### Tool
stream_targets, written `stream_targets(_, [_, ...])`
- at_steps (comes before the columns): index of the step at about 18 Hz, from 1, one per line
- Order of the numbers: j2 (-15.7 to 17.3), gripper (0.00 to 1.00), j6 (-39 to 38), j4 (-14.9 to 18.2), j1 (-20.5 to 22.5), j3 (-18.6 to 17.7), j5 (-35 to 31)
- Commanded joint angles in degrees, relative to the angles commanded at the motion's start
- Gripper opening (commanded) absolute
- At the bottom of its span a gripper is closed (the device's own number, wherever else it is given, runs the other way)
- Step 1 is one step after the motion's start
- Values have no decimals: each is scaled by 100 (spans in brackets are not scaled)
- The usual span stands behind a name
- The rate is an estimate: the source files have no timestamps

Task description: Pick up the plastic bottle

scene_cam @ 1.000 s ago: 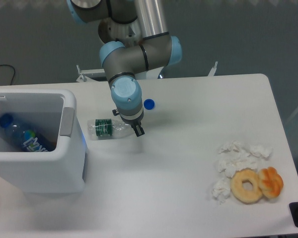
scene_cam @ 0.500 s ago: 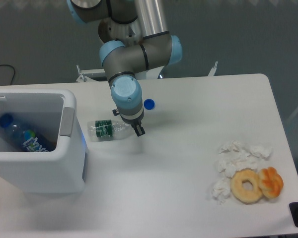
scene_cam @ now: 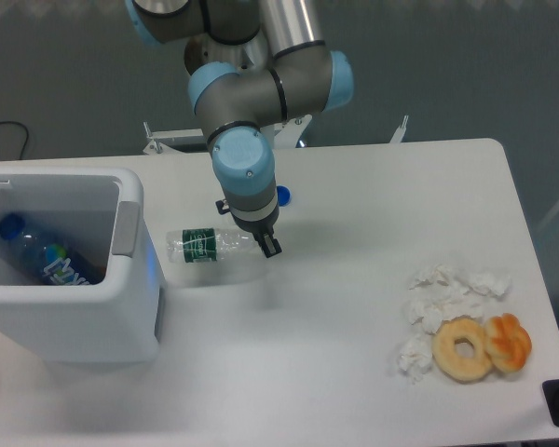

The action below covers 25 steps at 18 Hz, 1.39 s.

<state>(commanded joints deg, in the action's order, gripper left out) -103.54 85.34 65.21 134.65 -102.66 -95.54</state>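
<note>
The plastic bottle (scene_cam: 208,245) is clear with a dark green label band and no cap. It lies level just right of the white bin, its neck pointing right. My gripper (scene_cam: 266,244) comes down from the arm above and is shut on the bottle's neck end. A faint shadow on the table below suggests the bottle hangs slightly above the surface. The fingers' grip point is partly hidden by the wrist.
A white bin (scene_cam: 130,307) at the left holds a blue-capped bottle (scene_cam: 42,259). A loose blue cap (scene_cam: 282,196) peeks out behind the wrist. Crumpled tissues (scene_cam: 438,303), a donut (scene_cam: 462,349) and an orange pastry (scene_cam: 510,341) lie at the right.
The arm has shifted a little to the right and risen, and the bottle has moved right with the gripper.
</note>
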Motion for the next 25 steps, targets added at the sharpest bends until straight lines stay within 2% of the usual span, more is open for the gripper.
stream_targets(2, [97,37,44,0,88,97,9])
stream_targets(11, [501,37,1019,106,527,106,9])
stream_targets(16, [563,36,1046,106,580,229,-18])
stream_targets(18, [624,36,1046,254,589,361,9])
stream_targets(20, [694,36,1046,448,711,414,35])
stream_targets(25, [774,36,1046,466,1037,423,448])
